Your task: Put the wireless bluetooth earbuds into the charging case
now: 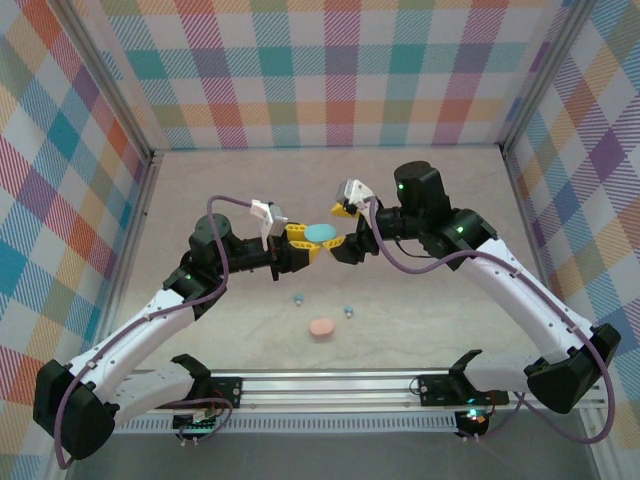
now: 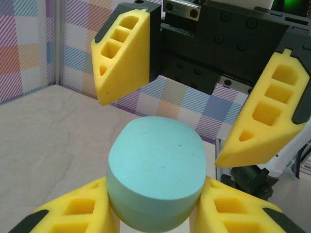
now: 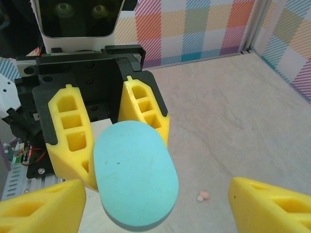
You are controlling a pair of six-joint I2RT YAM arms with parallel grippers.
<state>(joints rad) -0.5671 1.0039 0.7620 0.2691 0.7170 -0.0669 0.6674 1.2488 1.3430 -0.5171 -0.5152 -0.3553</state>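
Checked walls in pastel colours close off a pale table, and I have both arms meeting over the middle of it. My left gripper is clamped on the blue case, a finger on each side of its lower half, and seems to hold it clear of the table. My right gripper faces it with its jaws standing apart, one finger on either side of the case and neither touching it.

I judge the step in hand to be opening the case. The lid looks shut, and no bud can go in until it is up. The next move calls for the right fingers to come in on the upper half alone and lift or pry it, while the left grip stays firm below the seam.

From above I see what lies under and nearer the bases than the grippers: a blue bud, a second blue bud and a pink case nearest the bases, all loose on the table. The left wrist view shows the seam running round the blue case's side. The right wrist view shows a small pink thing on the table below, between its own fingers.
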